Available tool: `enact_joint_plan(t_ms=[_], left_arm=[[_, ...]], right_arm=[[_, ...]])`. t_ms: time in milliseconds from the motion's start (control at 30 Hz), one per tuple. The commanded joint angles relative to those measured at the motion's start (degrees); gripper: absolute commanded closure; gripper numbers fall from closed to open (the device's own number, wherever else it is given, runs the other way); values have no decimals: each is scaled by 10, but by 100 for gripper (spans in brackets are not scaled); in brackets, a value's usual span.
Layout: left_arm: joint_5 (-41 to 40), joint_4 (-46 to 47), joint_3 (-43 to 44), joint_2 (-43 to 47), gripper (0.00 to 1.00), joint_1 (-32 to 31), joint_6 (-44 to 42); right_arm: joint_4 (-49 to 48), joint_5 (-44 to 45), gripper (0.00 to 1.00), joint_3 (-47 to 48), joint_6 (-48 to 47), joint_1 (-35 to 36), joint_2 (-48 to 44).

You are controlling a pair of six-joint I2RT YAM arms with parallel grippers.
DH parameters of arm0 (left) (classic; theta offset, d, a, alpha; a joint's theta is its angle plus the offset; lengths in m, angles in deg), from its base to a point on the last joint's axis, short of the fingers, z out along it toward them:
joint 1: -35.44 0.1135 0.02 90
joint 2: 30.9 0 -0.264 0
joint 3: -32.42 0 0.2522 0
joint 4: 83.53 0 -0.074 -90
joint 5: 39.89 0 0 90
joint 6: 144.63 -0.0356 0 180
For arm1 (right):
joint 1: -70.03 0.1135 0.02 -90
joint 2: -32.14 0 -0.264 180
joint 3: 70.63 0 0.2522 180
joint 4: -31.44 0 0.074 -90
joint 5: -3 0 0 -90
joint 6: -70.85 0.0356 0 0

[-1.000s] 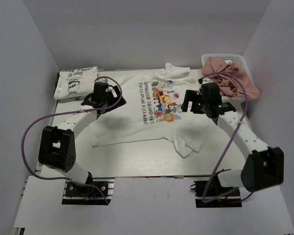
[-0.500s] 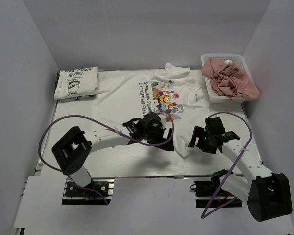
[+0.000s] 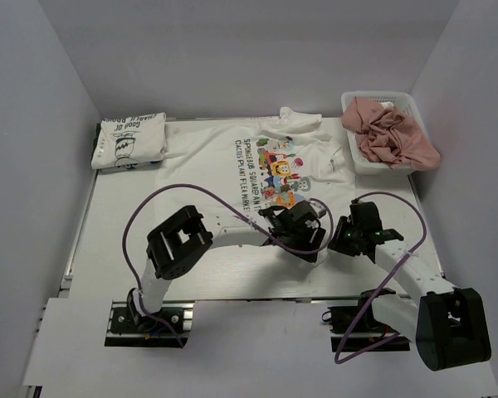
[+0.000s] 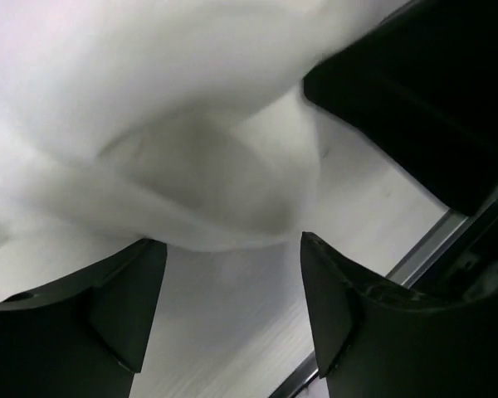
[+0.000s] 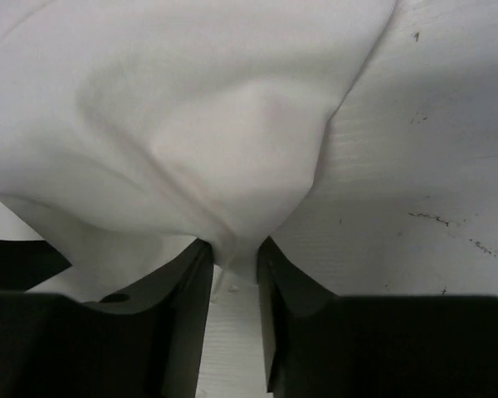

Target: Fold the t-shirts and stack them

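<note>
The right end effector [image 5: 232, 278] has its fingers drawn nearly together, clamped on a pinch of white cloth from the printed t-shirt [image 3: 278, 170]. The left end effector [image 4: 232, 290] stands with its fingers apart. A rumpled fold of the same shirt lies just at its tips, not yet gripped.

In the top view both sit close together at the shirt's 5 o'clock corner, the left arm reaching across from 7 o'clock. The shirt lies spread on the worktop [image 3: 149, 207], collar toward 3 o'clock. The folded t-shirt [image 3: 129, 141] rests at 10 o'clock and a basket [image 3: 375, 96] of pink cloth at 2 o'clock.

The step looks like gathering the bunched near sleeve to straighten it. To do it well, the left fingers should probably close on a single layer near the edge. The two holds should then draw apart along the sleeve, kept low so the cloth slides flat rather than lifting the whole shirt.

Half a second ago the left end effector was farther toward 9 o'clock along the shirt's near side, while the right was almost where it is now. A second ago both were farther up over the shirt.
</note>
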Motion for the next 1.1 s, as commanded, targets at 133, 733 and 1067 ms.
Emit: enact_joint_plan(t_ms=[133, 733, 1067], left_arm=[[-68, -79, 95, -79, 45, -5, 7], [41, -100, -2, 76, 100, -5, -35], [137, -161, -84, 145, 0, -11, -113]], right_arm=[[1, -34, 78, 25, -8, -7, -12], [337, 105, 100, 231, 22, -14, -60], [389, 106, 13, 181, 40, -18, -99]])
